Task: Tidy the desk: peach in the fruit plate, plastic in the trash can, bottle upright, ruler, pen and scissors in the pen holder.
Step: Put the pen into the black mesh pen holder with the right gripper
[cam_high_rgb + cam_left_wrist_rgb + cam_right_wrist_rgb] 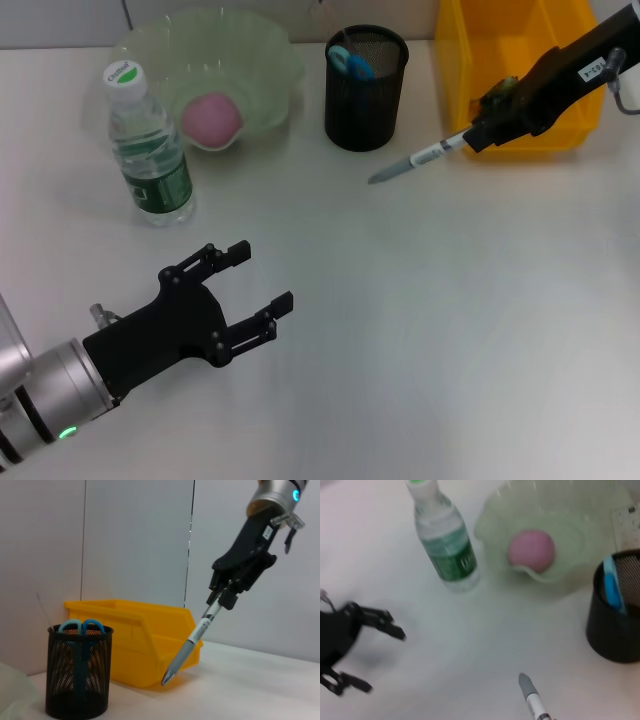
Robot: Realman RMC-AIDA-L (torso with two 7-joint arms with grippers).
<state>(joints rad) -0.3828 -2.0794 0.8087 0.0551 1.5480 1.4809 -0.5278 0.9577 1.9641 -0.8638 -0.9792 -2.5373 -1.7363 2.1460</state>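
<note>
Pen [415, 160] is what I'm handling now: the right gripper [480, 133] is clamped on its upper end and holds it slanted in the air, tip down, just beside the black mesh pen holder [366, 90] and in front of the yellow bin [520, 70].

Nearest me, the left gripper [255, 285] hovers low over bare desk [450, 330] with its fingers spread wide and nothing between them, well apart from the work.

My worry is the slant. If I bring the pen in at this angle, I judge the tip could catch the holder's rim or skid off the mesh and nudge the holder over. The blue-handled scissors [352, 62] already stand inside, so they may block the tip too.

Farther left, the water bottle [148, 145] stands upright beside the green fruit plate [270, 50], and the peach [211, 119] sits in it.
</note>
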